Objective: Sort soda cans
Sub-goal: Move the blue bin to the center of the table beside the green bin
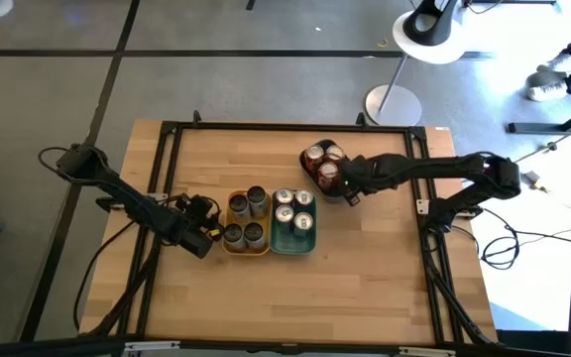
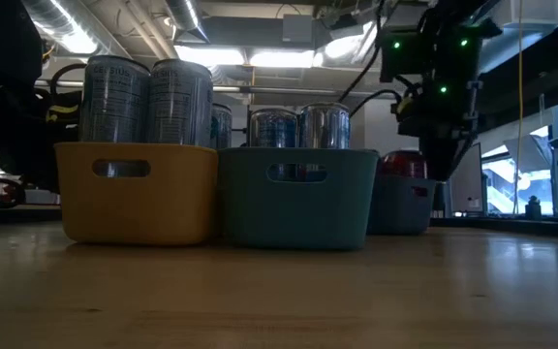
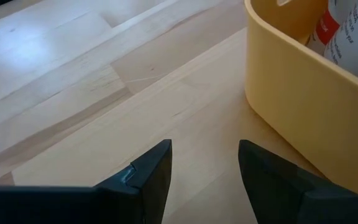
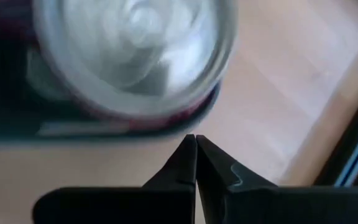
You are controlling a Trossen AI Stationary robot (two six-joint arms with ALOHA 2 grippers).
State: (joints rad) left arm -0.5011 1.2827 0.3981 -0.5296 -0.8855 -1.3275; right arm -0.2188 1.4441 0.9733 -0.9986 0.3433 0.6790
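Little here can be read. Fine print covers the sides of two of the soda cans (image 2: 146, 100) standing in the yellow tray (image 2: 136, 192) — too small to make out in the low view. The left wrist view shows a can (image 3: 353, 34) with dark lettering on white beside an orange patch — illegible too. No brand or number shows clearly.

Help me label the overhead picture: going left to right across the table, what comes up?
left gripper → yellow tray of grey cans → teal tray of silver cans → dark tray of red cans → right gripper
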